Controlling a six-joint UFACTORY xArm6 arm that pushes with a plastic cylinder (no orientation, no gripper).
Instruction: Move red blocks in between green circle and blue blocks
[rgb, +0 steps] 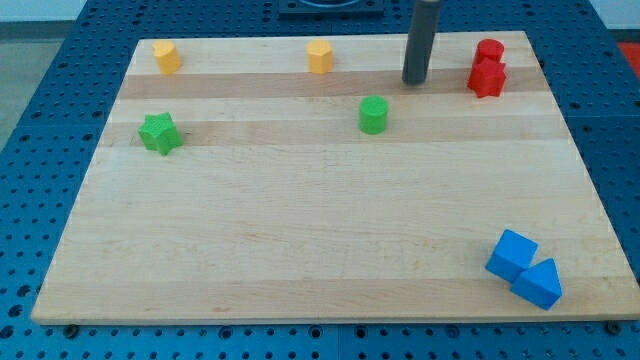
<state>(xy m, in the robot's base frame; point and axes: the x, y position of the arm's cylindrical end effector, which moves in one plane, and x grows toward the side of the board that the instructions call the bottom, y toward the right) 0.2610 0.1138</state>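
Note:
Two red blocks touch at the view's top right: a round one (489, 50) above a star-like one (487, 77). The green circle (373, 115) stands just right of the board's middle, near the top. Two blue blocks sit together at the bottom right: a cube (511, 254) and a triangular one (539, 284). My tip (415, 81) is on the board to the left of the red blocks and up and right of the green circle, touching neither.
A green star (159, 132) lies at the left. Two yellow blocks sit along the top edge, one at the left (166, 56) and one near the middle (319, 57). The wooden board (300, 220) rests on a blue perforated table.

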